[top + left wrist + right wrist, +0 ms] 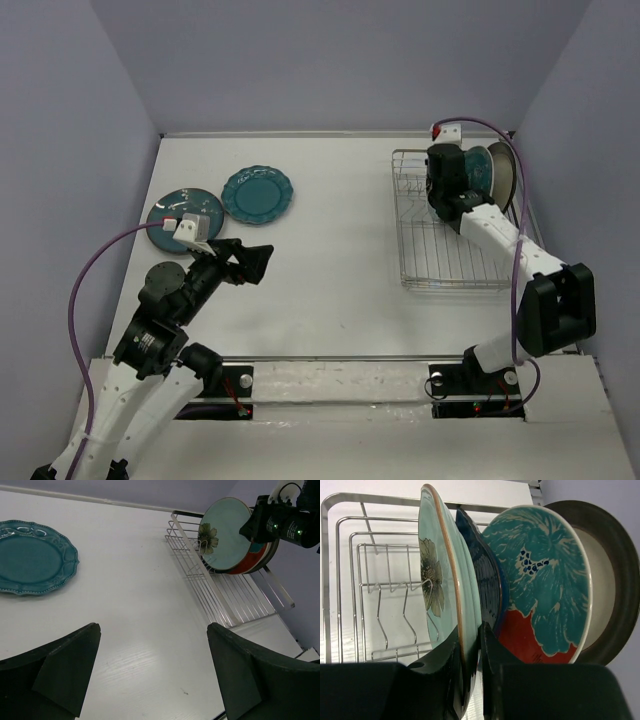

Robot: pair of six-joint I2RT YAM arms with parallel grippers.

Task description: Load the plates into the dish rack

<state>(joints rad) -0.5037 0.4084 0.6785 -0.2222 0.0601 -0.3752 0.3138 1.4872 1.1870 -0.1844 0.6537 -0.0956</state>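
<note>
The dish rack (450, 250) stands at the right of the table. Upright in its far end are a pale mint plate with a flower (437, 575), a dark blue plate (482, 580), a red plate with teal floral (545, 580) and a grey-beige plate with a dark rim (610, 580). My right gripper (470, 640) is shut on the mint plate's upper rim. A scalloped teal plate (257, 194) and a dark teal plate (185, 212) lie flat at the left. My left gripper (250, 262) hovers open near them, holding nothing.
The near rows of prongs in the rack (385, 615) hold nothing. The table's back wall runs just behind the rack. The left wrist's white camera block (190, 228) covers part of the dark teal plate.
</note>
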